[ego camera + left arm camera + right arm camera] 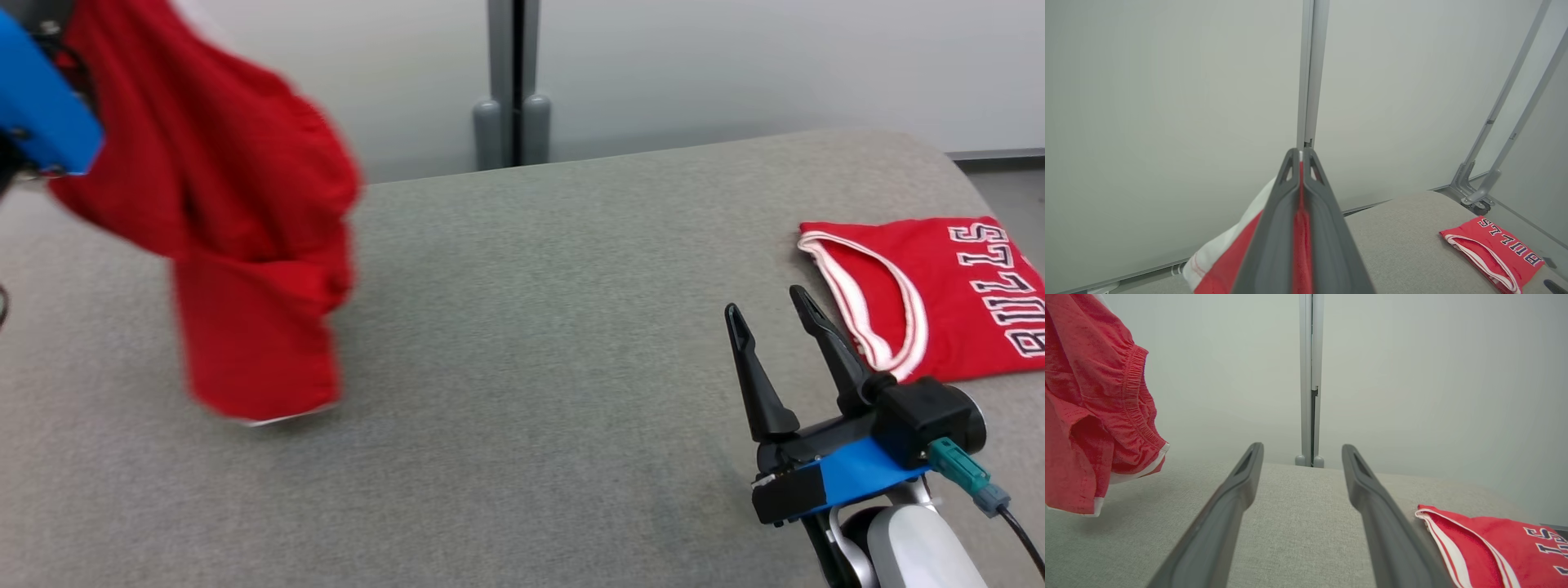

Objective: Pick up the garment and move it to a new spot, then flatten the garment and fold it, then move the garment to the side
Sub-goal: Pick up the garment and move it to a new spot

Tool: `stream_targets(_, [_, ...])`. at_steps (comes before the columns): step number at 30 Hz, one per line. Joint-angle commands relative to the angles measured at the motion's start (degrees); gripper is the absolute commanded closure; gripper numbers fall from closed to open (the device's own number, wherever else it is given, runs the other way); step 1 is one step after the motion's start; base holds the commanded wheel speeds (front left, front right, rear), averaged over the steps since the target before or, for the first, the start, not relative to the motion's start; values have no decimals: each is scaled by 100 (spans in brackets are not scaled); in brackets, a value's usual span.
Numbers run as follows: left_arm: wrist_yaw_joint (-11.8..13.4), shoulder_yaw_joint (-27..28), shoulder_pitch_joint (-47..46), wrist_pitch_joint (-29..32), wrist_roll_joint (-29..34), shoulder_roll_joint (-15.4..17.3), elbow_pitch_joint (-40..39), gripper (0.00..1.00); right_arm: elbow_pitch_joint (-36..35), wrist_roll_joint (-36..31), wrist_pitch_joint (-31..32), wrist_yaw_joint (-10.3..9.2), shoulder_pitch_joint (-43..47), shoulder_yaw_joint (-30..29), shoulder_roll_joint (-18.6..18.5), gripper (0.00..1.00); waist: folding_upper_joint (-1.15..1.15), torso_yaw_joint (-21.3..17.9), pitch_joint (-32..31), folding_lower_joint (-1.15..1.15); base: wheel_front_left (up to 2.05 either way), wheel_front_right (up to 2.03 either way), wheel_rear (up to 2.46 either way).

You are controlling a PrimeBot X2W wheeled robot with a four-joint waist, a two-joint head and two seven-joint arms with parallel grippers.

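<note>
The garment [237,204] is a pair of red shorts with white trim and an elastic waistband, hanging bunched in the air at the upper left. Its lower hem dangles just over the grey padded table [531,327]. In the left wrist view my left gripper [1301,153] is shut on a fold of the red cloth [1224,261]. The blue wrist of that arm [41,106] is at the top left corner. My right gripper [764,302] rests low at the right, open with nothing between its fingers [1241,486]. In the right wrist view the shorts [1090,416] hang to its left.
A folded red jersey [939,286] with white trim and lettering lies at the table's right edge, just beyond my right gripper; it also shows in both wrist views [1494,253] [1494,543]. A pale wall with a grey post [514,82] stands behind the table.
</note>
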Motion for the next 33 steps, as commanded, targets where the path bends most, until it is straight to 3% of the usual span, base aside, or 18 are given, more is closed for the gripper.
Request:
stream_targets(1, [-33,-100,-144,43,-34,-133,-88,100,-42,52,9,1,46,23,9,0,0,-133,-46,1,0,0,0])
stream_targets(9, [-303,-819,-69,206,-11,-629,-190,100,-25,109,-17,1,-45,164,55,0,0,-607,117,1,0,0,0])
stream_targets(17, [-644,-1848,790,-119,424,-999,582,100,75,156,-119,1,-124,128,86,0,0,-815,293,1,0,0,0])
stream_targets(18, [-692,-2001,903,-240,569,-1031,750,66,91,158,-125,2,-130,126,93,0,0,-821,305,1,0,0,0])
stream_targets(19, [-708,-2105,1052,-363,605,-1112,918,16,97,154,-130,1,-131,122,100,0,0,-825,308,1,0,0,0])
stream_targets(20, [-725,-2197,1160,-505,678,-1192,1066,0,102,145,-130,1,-132,116,106,0,0,-821,313,1,0,0,0])
stream_targets(25, [-707,-2333,1685,-1410,748,-1663,1644,0,108,112,-104,1,-112,66,100,0,0,-703,282,1,0,0,0])
stream_targets(29, [-664,-2084,2031,-2491,640,-2008,1822,0,78,76,-44,2,-30,14,44,0,0,-527,166,1,0,0,0])
stream_targets(33, [-564,-1733,2428,-3496,552,-2141,1859,0,9,57,55,2,70,-31,-6,0,0,-323,4,1,0,0,0])
